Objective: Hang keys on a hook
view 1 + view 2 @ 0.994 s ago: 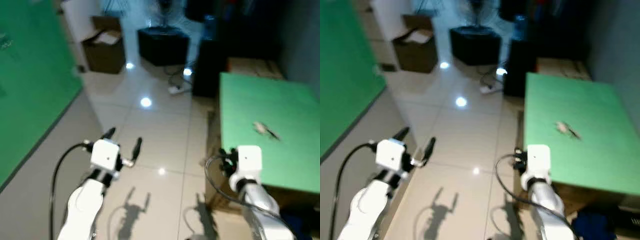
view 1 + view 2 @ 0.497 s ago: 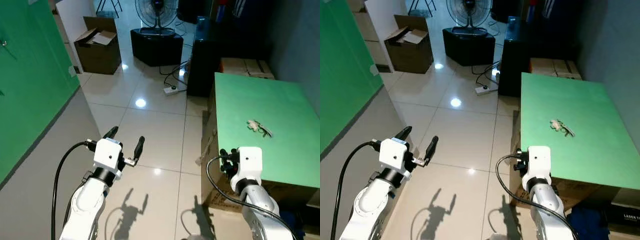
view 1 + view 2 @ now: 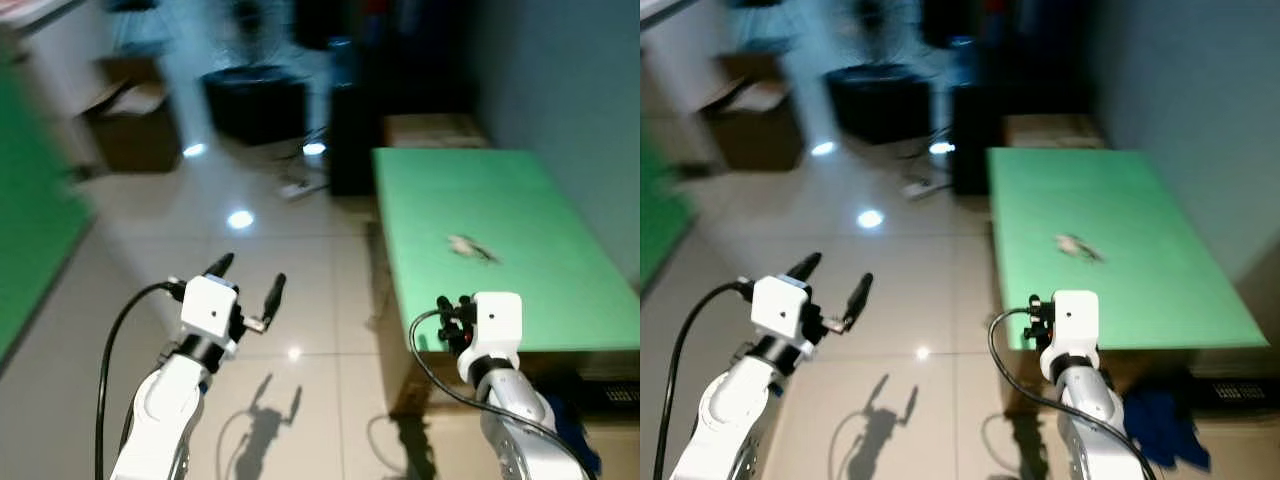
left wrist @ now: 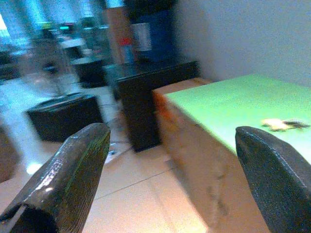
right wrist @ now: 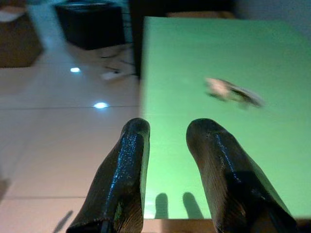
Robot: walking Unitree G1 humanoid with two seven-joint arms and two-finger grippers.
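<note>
Your right gripper (image 5: pixel 167 145), jaws slightly parted, faces the keys (image 5: pixel 232 91) ahead on the table (image 5: pixel 194 53); left gripper (image 3: pixel 247 283) jaws spread, empty.

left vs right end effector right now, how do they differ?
Opening: the left end effector has its black fingers spread wide; the right end effector has its fingers close together with a narrow gap.
Position: the left one is over the tiled floor; the right one is at the near edge of the green table, pointing toward the keys.
Shared: both are empty, and neither touches the keys.
</note>
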